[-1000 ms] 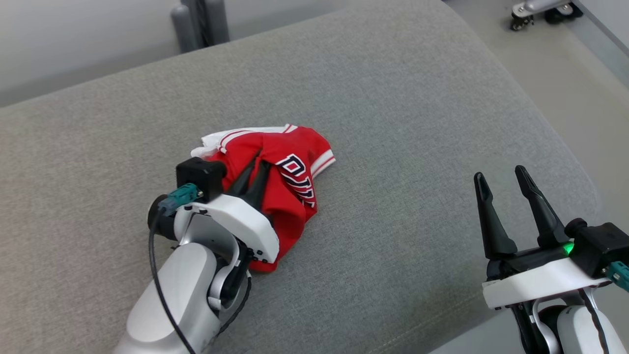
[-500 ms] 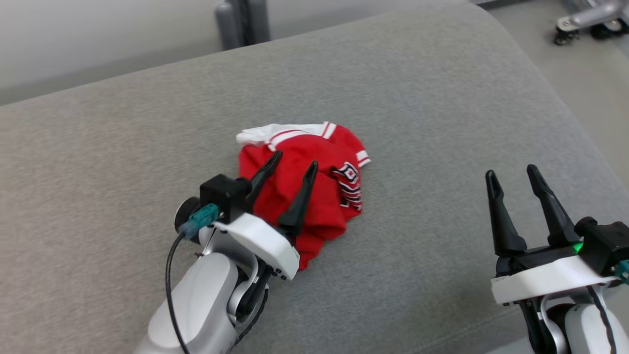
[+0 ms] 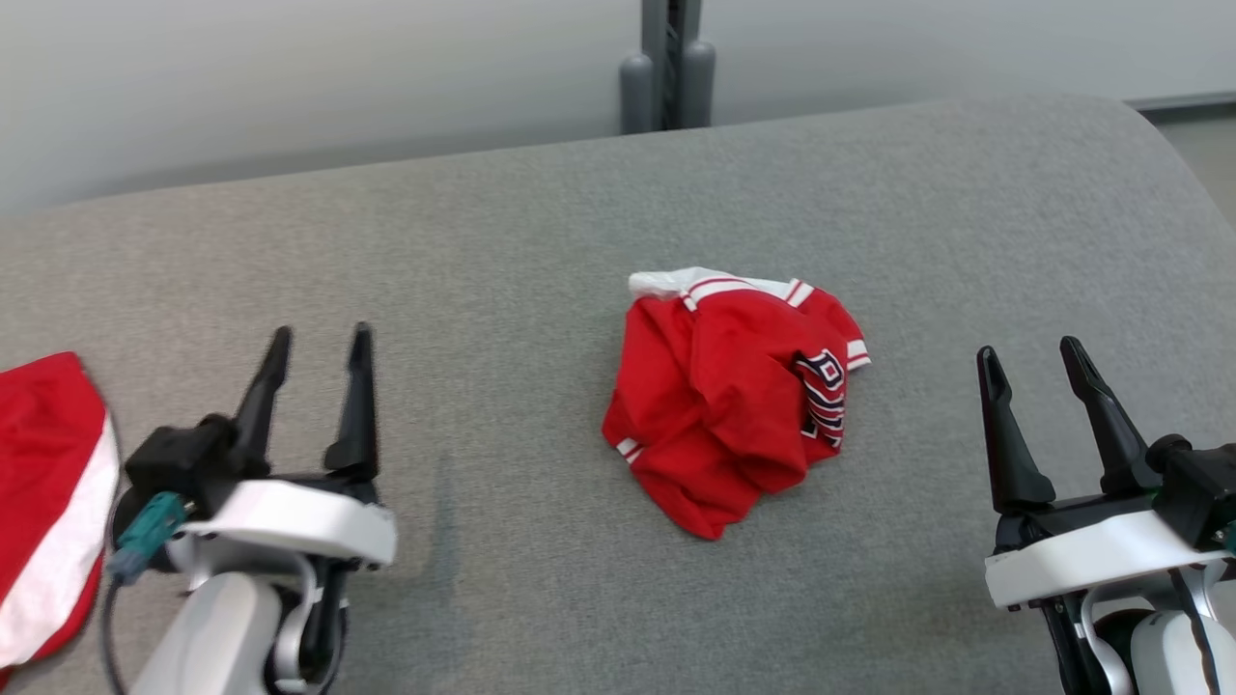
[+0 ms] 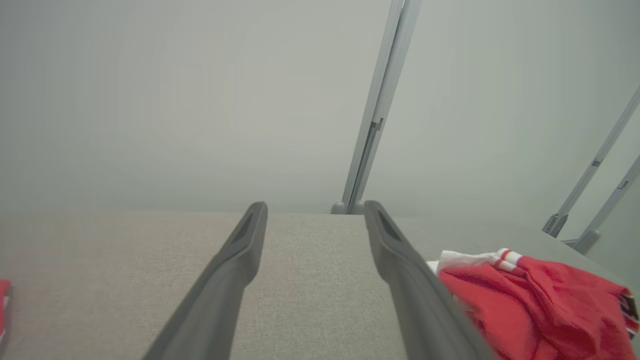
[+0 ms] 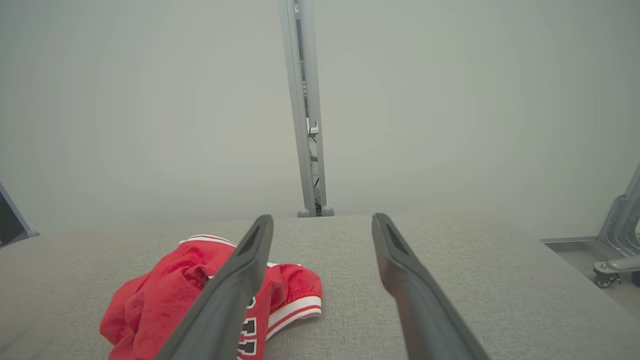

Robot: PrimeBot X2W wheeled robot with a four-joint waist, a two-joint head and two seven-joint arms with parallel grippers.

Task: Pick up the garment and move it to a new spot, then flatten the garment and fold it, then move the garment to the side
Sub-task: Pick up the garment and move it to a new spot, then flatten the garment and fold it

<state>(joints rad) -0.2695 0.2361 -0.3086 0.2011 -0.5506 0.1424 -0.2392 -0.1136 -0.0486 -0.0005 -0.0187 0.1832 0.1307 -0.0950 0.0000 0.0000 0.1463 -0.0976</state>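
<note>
One crumpled red garment [image 3: 734,396] on grey cushion [image 3: 541,241], between two grippers, touching neither, left gripper [image 3: 321,333] jaws apart, right gripper [image 3: 1027,347] jaws apart, one red-and-white cloth [image 3: 43,483], possibly another garment, left of left gripper

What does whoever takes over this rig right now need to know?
Red jersey: crumpled heap mid grey cushion, untouched.
Left gripper: jaws open, empty; it let go of the jersey within the last second and sits clear to its left.
Right gripper: jaws open, empty, to the jersey's right.
A second red-and-white garment lies at the far left edge.
Done: pick and set-down, apparently.
Left: flatten, fold, move aside.
</note>
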